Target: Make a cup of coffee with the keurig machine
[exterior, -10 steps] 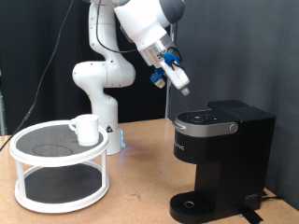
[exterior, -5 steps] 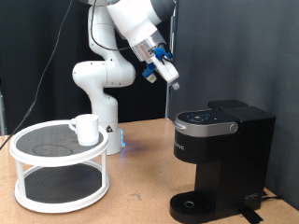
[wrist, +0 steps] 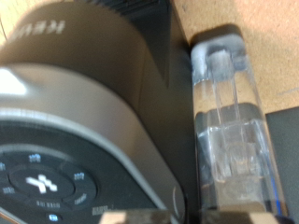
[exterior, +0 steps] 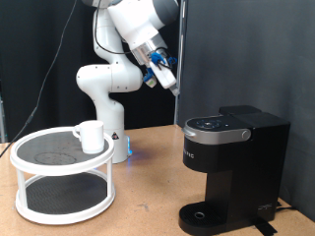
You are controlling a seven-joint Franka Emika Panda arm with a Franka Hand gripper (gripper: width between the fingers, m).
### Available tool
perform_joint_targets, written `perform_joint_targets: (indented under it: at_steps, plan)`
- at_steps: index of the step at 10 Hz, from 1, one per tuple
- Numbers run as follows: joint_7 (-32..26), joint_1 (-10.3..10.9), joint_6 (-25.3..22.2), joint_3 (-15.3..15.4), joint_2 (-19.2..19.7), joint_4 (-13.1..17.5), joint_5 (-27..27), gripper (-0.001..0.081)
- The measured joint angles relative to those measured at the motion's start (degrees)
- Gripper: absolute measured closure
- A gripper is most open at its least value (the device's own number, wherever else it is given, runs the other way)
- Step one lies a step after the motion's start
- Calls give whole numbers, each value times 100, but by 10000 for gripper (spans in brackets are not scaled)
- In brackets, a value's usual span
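- White two-tier stand (exterior: 61, 177): far below the gripper and well off to the exterior view's left, on the wooden table (exterior: 148, 211).
- Cup (exterior: 90, 136): upright on the stand's top tier, toward its right edge, handle pointing to the exterior view's left. Well below the gripper and left of it, no contact.
- Robot base (exterior: 103, 93): white, behind the stand, below-left of the gripper; faint blue glow at its foot.
- Gripper (exterior: 167, 79): high in the air, tilted down toward the exterior view's right, blue parts above the fingers. Nothing visible between the fingers. Finger spacing too small to read in the exterior view, and the fingers are not clearly visible in the wrist view, so open or closed: cannot tell.
- Keurig machine (exterior: 231, 167): below the gripper and to the exterior view's right, clearly apart from it. Lid down, button panel on top, round drip base with nothing standing on it.
- Wrist view: blurred; looks down on the keurig machine's (wrist: 89, 121) rounded lid and lit white buttons, with the clear water tank (wrist: 232, 131) alongside it.
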Motion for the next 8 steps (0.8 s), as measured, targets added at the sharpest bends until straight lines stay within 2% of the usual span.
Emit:
perform_joint_targets:
  at_steps: [2,4,6,8]
  plan:
    - [2,-145,-180,-85,-434,-295,-129,806]
    - [-288,-171,-634,-380,-826,-471,-183,806]
    - [-482,-165,-845,-668,-1319,-721,-119,806]
    - [-474,-169,-836,-645,-1281,-724,-163,806]
